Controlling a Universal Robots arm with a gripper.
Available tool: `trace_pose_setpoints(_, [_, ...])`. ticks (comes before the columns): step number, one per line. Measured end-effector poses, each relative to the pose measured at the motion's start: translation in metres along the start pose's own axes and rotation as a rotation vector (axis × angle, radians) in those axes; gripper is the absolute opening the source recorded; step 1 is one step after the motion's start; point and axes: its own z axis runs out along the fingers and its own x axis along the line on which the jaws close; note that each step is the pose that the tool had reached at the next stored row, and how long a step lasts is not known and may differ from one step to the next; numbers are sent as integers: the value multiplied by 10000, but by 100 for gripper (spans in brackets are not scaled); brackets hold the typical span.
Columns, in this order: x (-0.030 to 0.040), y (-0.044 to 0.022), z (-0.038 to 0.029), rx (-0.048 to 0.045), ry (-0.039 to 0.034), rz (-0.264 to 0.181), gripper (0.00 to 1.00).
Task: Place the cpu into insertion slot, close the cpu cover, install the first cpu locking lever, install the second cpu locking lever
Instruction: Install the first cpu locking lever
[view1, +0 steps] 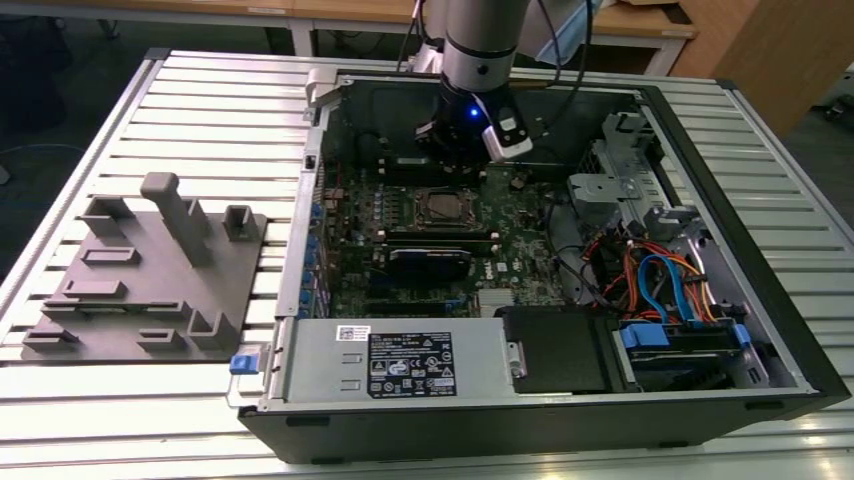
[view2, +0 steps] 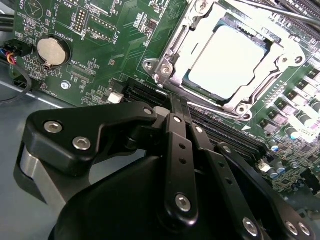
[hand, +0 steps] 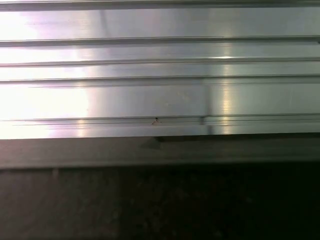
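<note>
Black gripper (view2: 176, 107) fingers pressed together, holding nothing, tips low beside the insertion slot (view2: 227, 57) on the green motherboard (view2: 115, 45). Cpu (view2: 227, 62) sits in the slot, cpu cover (view2: 172, 55) looks down around it. Risk: locking lever (view2: 272, 82) is thin; shut tips could slip off and scrape nearby memory slots (view2: 225, 132) or capacitors.

Even room light outside; glare whitens the cpu (view2: 227, 62) and aluminium slats (hand: 150, 75), the near gripper (view2: 176, 107) sharp.
</note>
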Motion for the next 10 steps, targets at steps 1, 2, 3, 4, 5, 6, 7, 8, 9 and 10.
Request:
trace_pose_setpoints(1, [0,0,-4,-1,0,0,10])
trace_pose_setpoints(2, [0,1,-6,-3,-2,0,10])
trace_pose_setpoints(3, [0,1,-6,-5,-2,-1,10])
trace_pose_setpoints(4, [0,1,-6,-5,-3,0,10])
trace_pose_setpoints(5, [0,0,-7,-4,-3,0,10])
trace_pose_setpoints(6, [-1,0,-7,-2,-1,-1,10])
trace_pose_setpoints(7, [-3,0,-4,-2,0,-1,10])
trace_pose_setpoints(8, [-3,-1,-1,0,3,-1,10])
trace_pose_setpoints(9, [-4,-1,3,0,4,0,10])
trace_pose_setpoints(10, [-5,-3,7,-2,8,-1,10])
